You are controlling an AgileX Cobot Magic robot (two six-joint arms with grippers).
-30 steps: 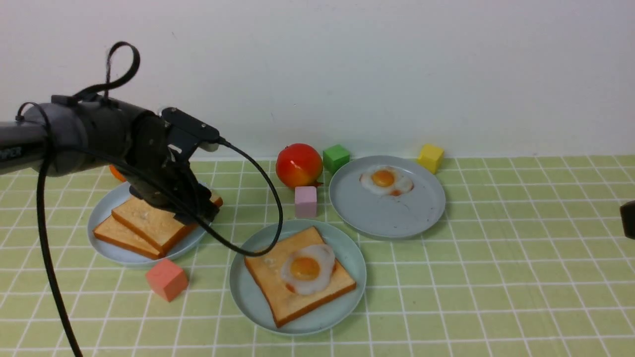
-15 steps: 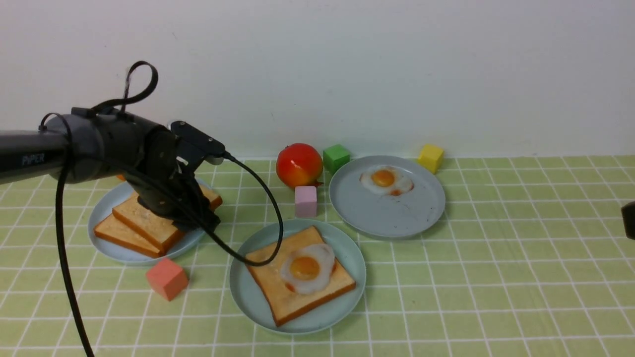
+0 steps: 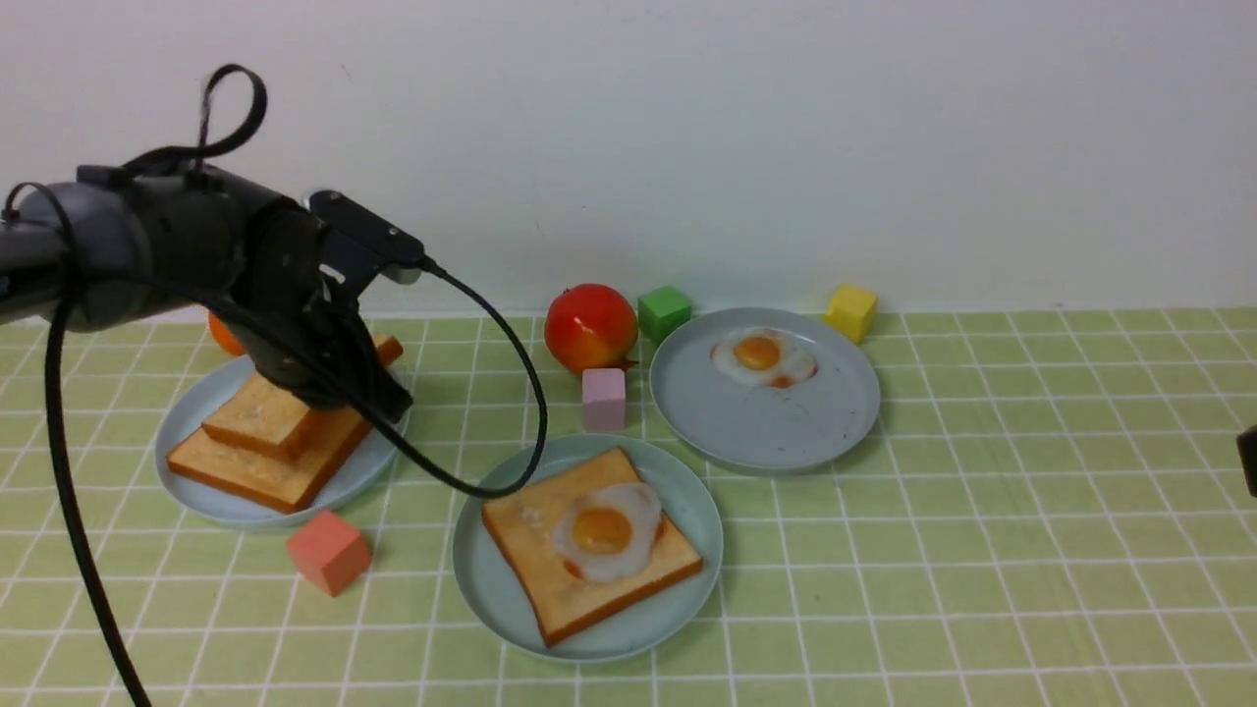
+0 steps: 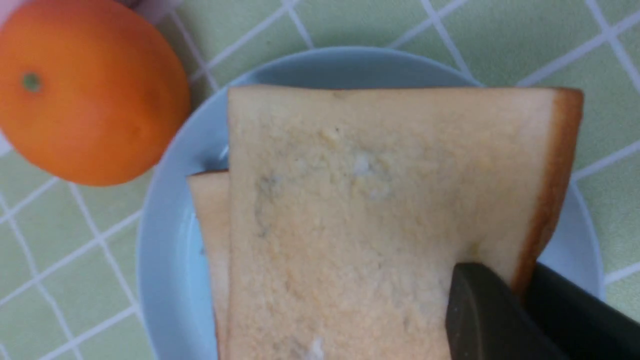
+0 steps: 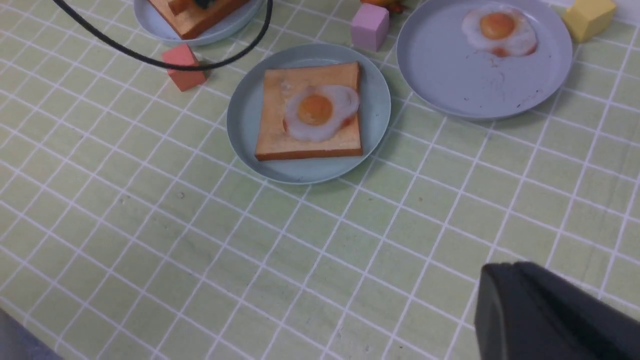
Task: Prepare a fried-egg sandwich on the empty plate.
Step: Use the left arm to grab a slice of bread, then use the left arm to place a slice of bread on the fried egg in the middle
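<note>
My left gripper (image 3: 378, 398) is shut on the crust edge of the top toast slice (image 3: 257, 420) of two stacked on the left grey-blue plate (image 3: 190, 409). In the left wrist view one finger shows at that slice's edge, and the lower slice (image 4: 210, 225) peeks out beneath. On the pale teal plate (image 3: 471, 570) in the middle lies one toast slice (image 3: 550, 589) with the fried egg (image 3: 609, 530) on top. My right gripper (image 5: 505, 270) hangs shut and bare over the tablecloth, near the right edge.
An orange (image 3: 224, 334) sits behind the left plate. A red fruit (image 3: 591, 327), green cube (image 3: 664, 312), pink cube (image 3: 603, 398) and yellow cube (image 3: 850, 311) stand at the back. A grey-blue plate (image 3: 766, 432) holds a smaller egg (image 3: 764, 358). A salmon cube (image 3: 329, 552) sits near the front.
The left jaws have closed on the top toast slice and raised it, shifting it left over the lower slice. The right arm has stayed put.
</note>
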